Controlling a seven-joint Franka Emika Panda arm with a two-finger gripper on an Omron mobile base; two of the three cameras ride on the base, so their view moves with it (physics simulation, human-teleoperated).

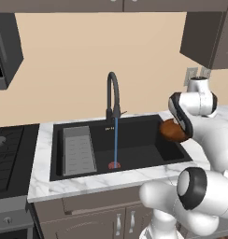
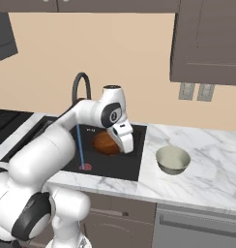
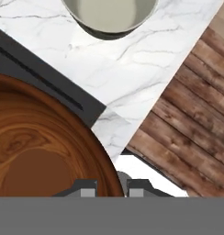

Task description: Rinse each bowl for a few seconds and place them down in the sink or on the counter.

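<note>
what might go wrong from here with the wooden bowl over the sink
1. The gripper pinches only the rim of the reddish-brown bowl, held tilted above the sink; it might slip and drop.
2. The water stream falls well to the side of the bowl, so rinsing could miss.
3. Swinging back could knock the pale bowl on the counter.

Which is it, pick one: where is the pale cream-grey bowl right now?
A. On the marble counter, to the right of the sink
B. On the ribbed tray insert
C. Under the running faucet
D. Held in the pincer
A: the pale cream-grey bowl sits on the marble counter right of the sink, while the pincer grips the rim of the reddish-brown bowl over the basin.
</note>
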